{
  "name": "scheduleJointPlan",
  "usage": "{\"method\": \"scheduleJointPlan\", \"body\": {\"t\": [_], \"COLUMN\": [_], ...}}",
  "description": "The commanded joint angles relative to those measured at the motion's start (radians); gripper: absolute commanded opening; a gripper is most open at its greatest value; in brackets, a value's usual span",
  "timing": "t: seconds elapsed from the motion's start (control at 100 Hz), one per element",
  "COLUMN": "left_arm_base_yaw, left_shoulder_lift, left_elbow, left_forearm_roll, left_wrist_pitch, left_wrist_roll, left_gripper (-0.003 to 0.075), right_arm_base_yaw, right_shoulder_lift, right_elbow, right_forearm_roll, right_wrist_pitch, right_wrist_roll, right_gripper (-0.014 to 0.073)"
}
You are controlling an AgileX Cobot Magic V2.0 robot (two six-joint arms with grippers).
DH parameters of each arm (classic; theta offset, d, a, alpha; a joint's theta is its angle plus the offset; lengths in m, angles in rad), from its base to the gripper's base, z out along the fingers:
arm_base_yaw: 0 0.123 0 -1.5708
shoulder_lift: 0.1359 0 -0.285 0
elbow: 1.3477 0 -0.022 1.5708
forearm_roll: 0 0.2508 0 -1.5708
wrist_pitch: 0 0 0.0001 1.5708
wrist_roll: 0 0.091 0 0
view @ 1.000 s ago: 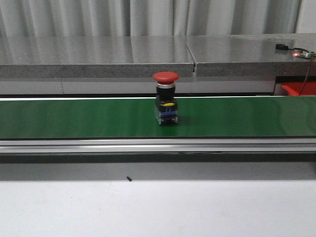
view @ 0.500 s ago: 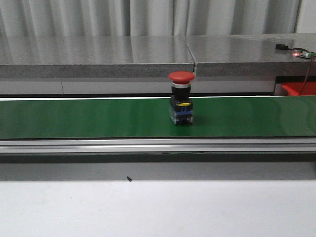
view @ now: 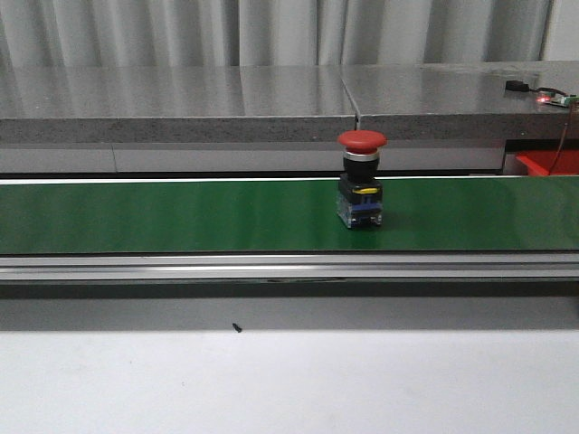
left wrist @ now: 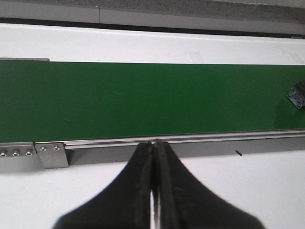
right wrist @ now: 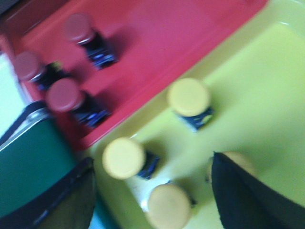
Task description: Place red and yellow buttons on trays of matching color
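Red button (view: 361,178) upright on green belt (view: 181,217), beyond left gripper (left wrist: 153,157); fingers pressed together, nothing between. Right gripper (right wrist: 152,191) spread wide, empty, above yellow tray (right wrist: 257,95); four yellow buttons (right wrist: 188,98) beneath, red tray (right wrist: 167,38) just past.

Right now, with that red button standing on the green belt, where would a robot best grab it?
Probably from above, closing on the black body below the cap of the red button. It stands upright on the green belt, and the wide mushroom cap overhangs a narrower body.
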State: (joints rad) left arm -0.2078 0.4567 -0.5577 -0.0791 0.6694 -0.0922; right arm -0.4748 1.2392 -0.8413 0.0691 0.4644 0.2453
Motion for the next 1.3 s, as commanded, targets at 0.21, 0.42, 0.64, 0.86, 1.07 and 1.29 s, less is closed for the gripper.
{"method": "scheduleJointPlan", "body": {"t": [0.21, 0.42, 0.64, 0.86, 1.07, 1.29], "left_arm_base_yaw": [-0.007, -0.007, -0.007, -0.007, -0.007, -0.007], "left_shoulder_lift": [0.004, 0.004, 0.004, 0.004, 0.004, 0.004], "left_elbow": [-0.028, -0.028, -0.028, -0.028, -0.028, -0.028], "left_forearm_roll": [-0.008, -0.008, -0.008, -0.008, -0.008, -0.008], "left_wrist_pitch": [-0.066, -0.066, -0.066, -0.066, -0.066, -0.066], "left_wrist_roll": [-0.006, -0.006, -0.006, -0.006, -0.006, -0.006], "left_gripper": [-0.0019, -0.0019, -0.0019, -0.0019, -0.0019, -0.0019], "right_arm_base_yaw": [0.255, 0.412, 0.522, 0.609, 0.662, 0.697], "right_shoulder_lift": [-0.055, -0.029, 0.044, 0.112, 0.195, 0.273], "right_elbow": [-0.096, -0.202, -0.262, -0.286, -0.327, -0.362], "right_forearm_roll": [-0.007, 0.008, 0.069, 0.128, 0.152, 0.162], "right_wrist_pitch": [0.072, 0.193, 0.284, 0.324, 0.328, 0.297], "right_wrist_roll": [-0.141, -0.265, -0.389, -0.546, -0.573, -0.574], "right_gripper": [0.0519, 0.0519, 0.0519, 0.0519, 0.0519, 0.0519]}}
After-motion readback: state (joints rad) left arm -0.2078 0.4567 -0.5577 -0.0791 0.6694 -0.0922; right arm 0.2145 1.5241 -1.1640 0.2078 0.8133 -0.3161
